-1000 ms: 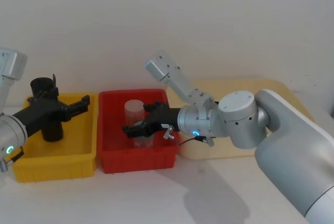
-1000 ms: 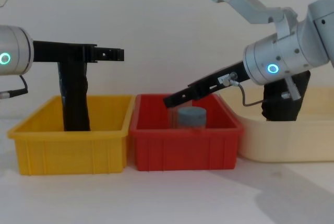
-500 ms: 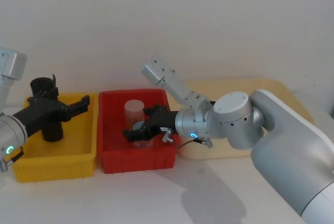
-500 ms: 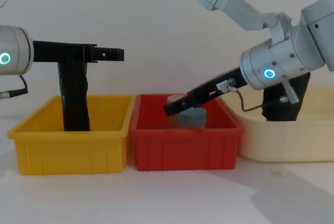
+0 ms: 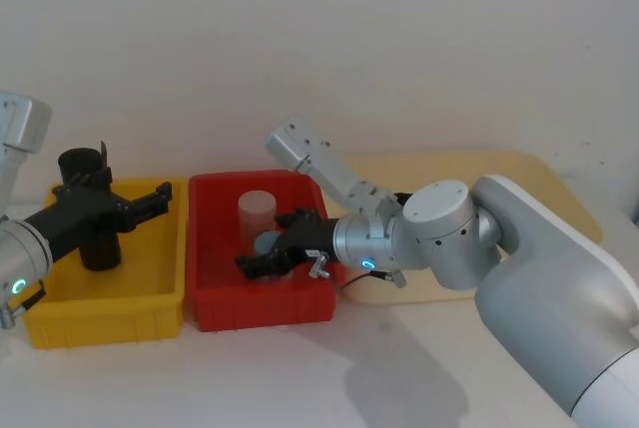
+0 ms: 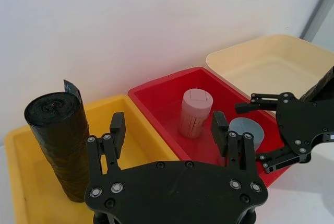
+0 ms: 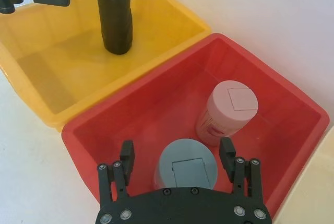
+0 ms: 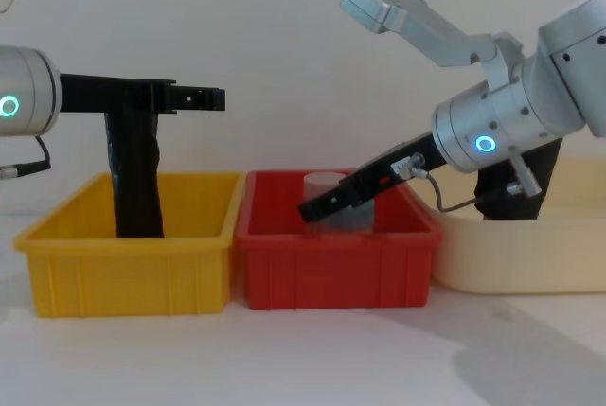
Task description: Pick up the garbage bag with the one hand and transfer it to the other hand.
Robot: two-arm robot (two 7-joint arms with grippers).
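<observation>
A black upright roll (image 6: 57, 145) with no label band showing stands in the yellow bin (image 5: 150, 303). My left gripper (image 6: 168, 125) hovers open level with the roll's top (image 8: 133, 132), and the roll stands outside its fingers. A thick black shape (image 8: 516, 184) sits in the cream tray (image 8: 530, 259) behind my right wrist. It is mostly hidden, so I cannot tell whether it is the garbage bag. My right gripper (image 7: 177, 155) is open and low in the red bin (image 7: 104, 114), with a finger on each side of a grey canister (image 7: 188, 169).
A pink canister (image 7: 227, 109) stands in the red bin just beyond the grey one. The three bins sit side by side along the wall, yellow, red, then cream. Bare white tabletop (image 8: 303, 359) lies in front of them.
My right gripper has dropped lower into the red bin and now straddles the grey canister. The left gripper and the black roll have not moved.
</observation>
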